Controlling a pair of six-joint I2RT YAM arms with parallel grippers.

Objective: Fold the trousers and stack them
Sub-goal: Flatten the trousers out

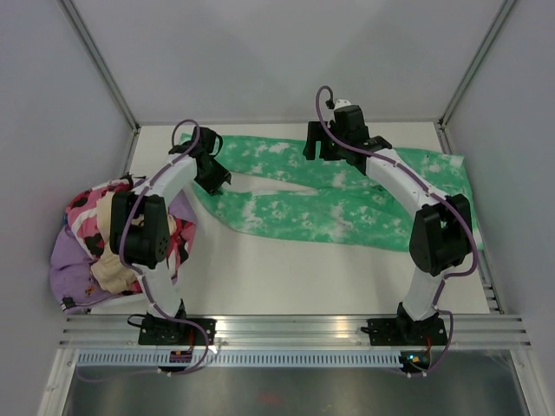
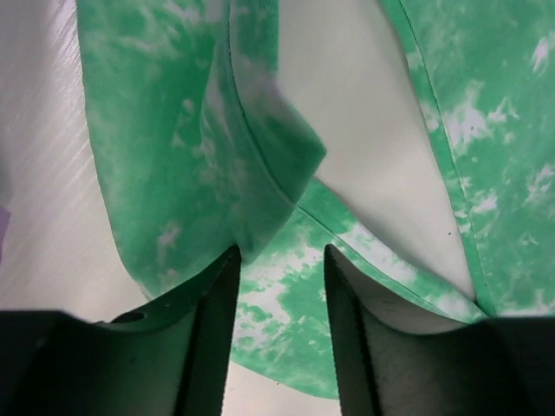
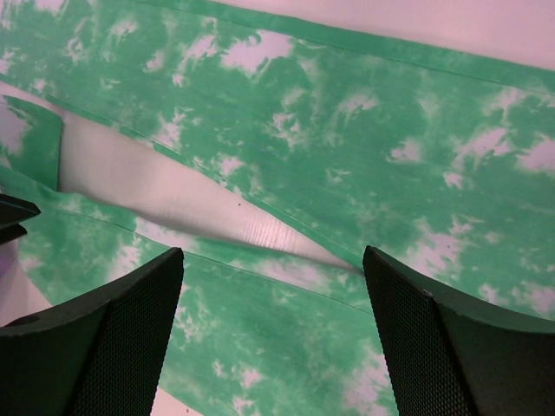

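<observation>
The green tie-dye trousers [image 1: 295, 212] lie spread across the far half of the table, the two legs splitting in a V with bare table between them. My left gripper [image 1: 213, 178] hovers over the left end of the trousers. In the left wrist view it [image 2: 277, 290] is open, with a folded-over edge of the fabric [image 2: 173, 156] just ahead of the fingertips [image 2: 221, 295]. My right gripper [image 1: 336, 156] is over the middle of the trousers. In the right wrist view it [image 3: 273, 295] is wide open and empty above the cloth [image 3: 364, 130]. The waist button is not visible.
A heap of other clothes [image 1: 113, 243], pink, purple and beige, lies at the table's left edge beside the left arm. Grey walls close in the back and sides. A metal rail [image 1: 295, 329] runs along the near edge.
</observation>
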